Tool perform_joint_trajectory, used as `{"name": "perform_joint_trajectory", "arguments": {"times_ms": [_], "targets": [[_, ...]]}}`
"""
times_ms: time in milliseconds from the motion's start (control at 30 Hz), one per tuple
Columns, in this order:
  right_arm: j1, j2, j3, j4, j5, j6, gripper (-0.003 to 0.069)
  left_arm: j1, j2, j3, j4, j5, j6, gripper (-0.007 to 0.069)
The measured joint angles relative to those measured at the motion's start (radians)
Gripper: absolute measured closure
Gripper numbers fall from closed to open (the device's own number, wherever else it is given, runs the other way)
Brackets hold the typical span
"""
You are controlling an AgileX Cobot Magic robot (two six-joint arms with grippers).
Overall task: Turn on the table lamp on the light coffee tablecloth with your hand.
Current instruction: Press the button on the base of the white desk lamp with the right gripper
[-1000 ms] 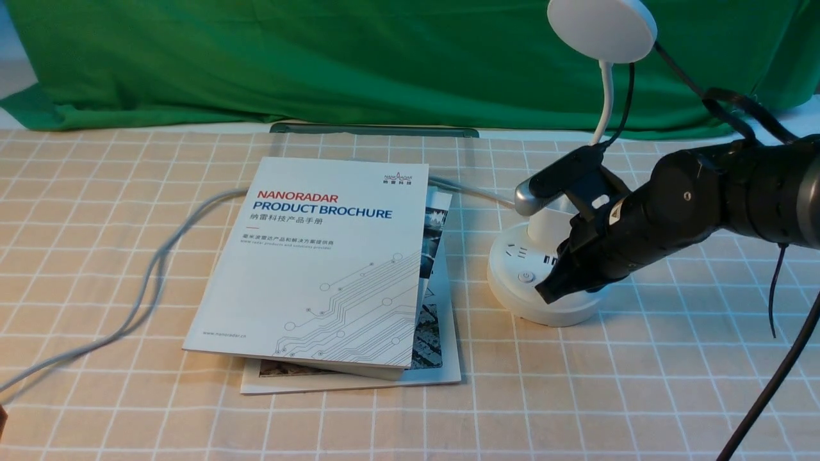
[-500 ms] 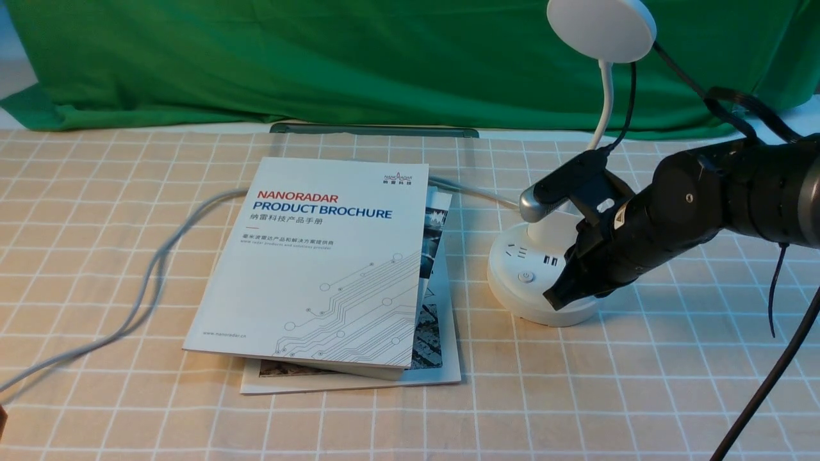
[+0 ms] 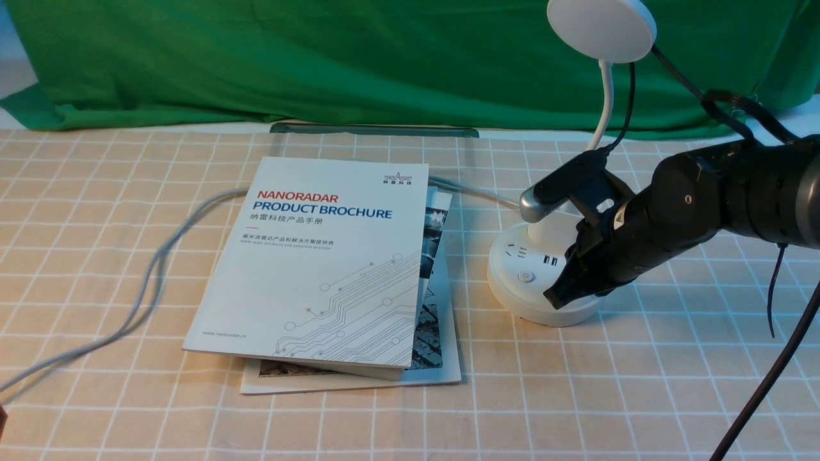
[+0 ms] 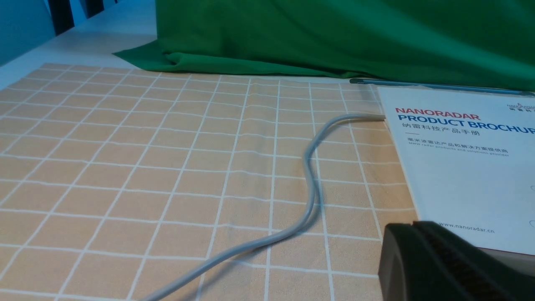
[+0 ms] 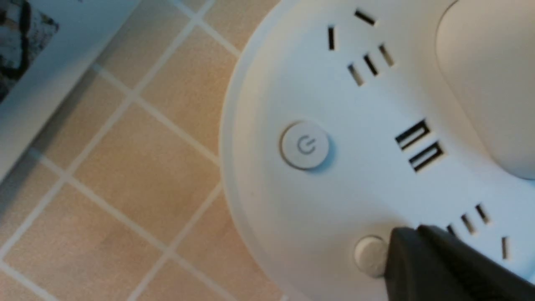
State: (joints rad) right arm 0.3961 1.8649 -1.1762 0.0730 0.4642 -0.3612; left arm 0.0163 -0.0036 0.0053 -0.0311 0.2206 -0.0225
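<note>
The white table lamp stands on the light coffee tablecloth [image 3: 96,256] at the right, its round base [image 3: 522,301] under a thin neck and disc head [image 3: 602,29]; the head shows no glow. My right gripper [image 3: 552,298] is shut, and its tip rests on the base's front right. In the right wrist view the right gripper [image 5: 418,230] covers the edge of a small plain button [image 5: 370,255], while the power-symbol button [image 5: 305,145] lies uncovered beside it. My left gripper [image 4: 413,225] is shut and empty, well away from the brochures.
A stack of brochures [image 3: 320,256] lies just left of the lamp base. A grey cable [image 3: 154,269] runs from under them across the cloth to the left edge. Green cloth [image 3: 320,57] hangs along the back. Black arm cables [image 3: 769,384] hang at the right.
My right gripper has slid a little to the right and down across the lamp base, then held still. The lamp and brochures have not moved.
</note>
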Motion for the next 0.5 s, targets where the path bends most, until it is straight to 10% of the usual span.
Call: {"name": "perform_joint_trajectory", "arguments": {"times_ms": [500], "targets": [[0.003, -0.002, 0.0, 0.019, 0.003, -0.001, 0.0602, 0.0, 0.0, 0.0, 0.0, 0.0, 0.0, 0.0603]]}}
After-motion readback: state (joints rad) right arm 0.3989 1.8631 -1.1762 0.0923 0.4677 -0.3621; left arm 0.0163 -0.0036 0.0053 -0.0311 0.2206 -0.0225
